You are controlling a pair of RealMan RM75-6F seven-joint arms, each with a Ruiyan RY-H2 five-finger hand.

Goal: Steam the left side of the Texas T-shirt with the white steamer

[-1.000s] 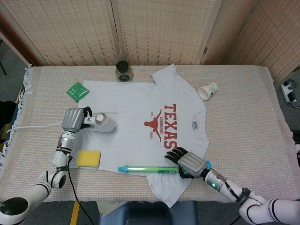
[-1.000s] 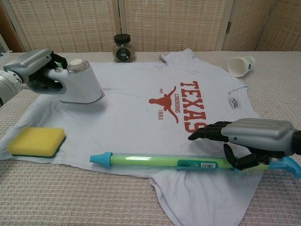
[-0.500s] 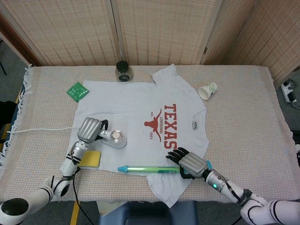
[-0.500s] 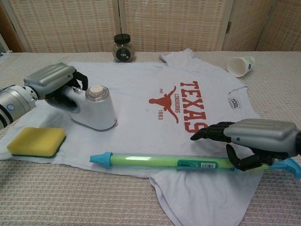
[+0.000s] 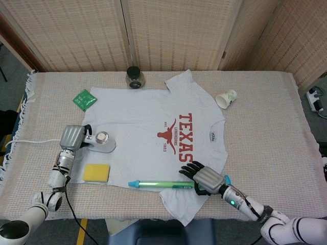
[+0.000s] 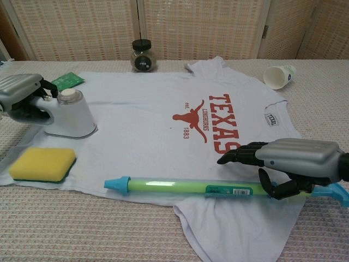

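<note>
The white Texas T-shirt [image 5: 153,130] [image 6: 163,125] lies spread flat on the table, its red print toward the right. My left hand [image 5: 71,137] [image 6: 19,95] grips the handle of the white steamer [image 5: 102,142] [image 6: 71,114], which stands on the shirt's left part near its edge. My right hand [image 5: 204,178] [image 6: 289,161] rests on the shirt's lower right part, fingers stretched out past a green and blue tube [image 5: 161,184] [image 6: 185,186].
A yellow sponge [image 5: 96,172] [image 6: 42,162] lies just in front of the steamer. A dark-lidded jar [image 5: 135,76] [image 6: 141,55] stands at the back, with a green packet [image 5: 84,98] [image 6: 68,80] at back left and a tipped paper cup [image 5: 226,98] [image 6: 279,75] at back right. The steamer's white cord [image 5: 30,140] trails off left.
My left hand has slid the steamer to the left and slightly back across the shirt, from beside the sponge's right to the shirt's left edge. The right hand has stayed put.
</note>
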